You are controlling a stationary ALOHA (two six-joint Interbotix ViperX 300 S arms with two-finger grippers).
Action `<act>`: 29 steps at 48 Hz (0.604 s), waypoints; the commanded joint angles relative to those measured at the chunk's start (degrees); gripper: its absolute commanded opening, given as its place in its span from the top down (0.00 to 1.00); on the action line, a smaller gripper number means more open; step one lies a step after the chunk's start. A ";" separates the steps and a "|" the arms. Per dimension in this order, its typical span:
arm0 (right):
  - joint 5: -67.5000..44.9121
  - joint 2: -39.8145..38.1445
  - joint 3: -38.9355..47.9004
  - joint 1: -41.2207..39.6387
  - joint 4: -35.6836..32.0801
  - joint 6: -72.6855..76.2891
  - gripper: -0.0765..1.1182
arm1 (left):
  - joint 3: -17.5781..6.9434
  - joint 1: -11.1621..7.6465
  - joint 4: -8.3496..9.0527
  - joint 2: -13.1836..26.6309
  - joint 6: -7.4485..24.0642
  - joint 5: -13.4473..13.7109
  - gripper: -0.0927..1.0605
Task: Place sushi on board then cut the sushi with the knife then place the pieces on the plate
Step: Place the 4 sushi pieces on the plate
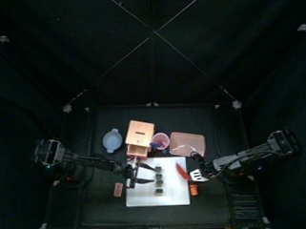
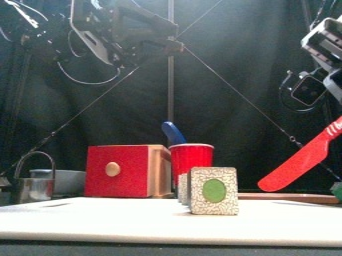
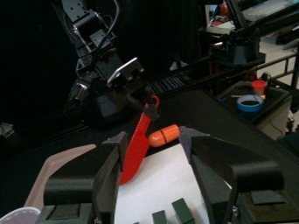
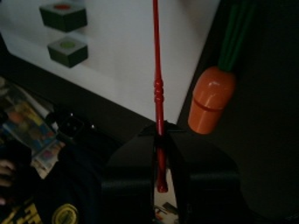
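Risk: red knife [image 4: 156,70], clamped in right pincer [image 4: 160,156] at the board's [image 1: 176,195] 2 o'clock, may twist on contact, scattering sushi pieces [image 1: 148,181]; left pincer [image 3: 152,162], 10 o'clock, holds nothing, jaws apart.

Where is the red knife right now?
The red knife is clamped in the right claw. In the front view it hangs tilted on the right side, above the right edge of the white board, near the toy carrot.
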 commanded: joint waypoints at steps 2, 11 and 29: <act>-1.41 1.23 -0.97 2.02 -1.41 4.04 0.52 | 0.00 0.35 -0.09 -0.70 0.09 -0.53 0.17; -3.78 5.19 -2.81 4.57 -0.44 7.29 0.47 | 0.62 0.35 0.18 -2.20 0.26 -0.53 0.17; -4.04 15.12 -9.76 5.19 1.41 7.38 0.20 | 4.04 0.26 1.14 -3.60 5.27 -0.70 0.17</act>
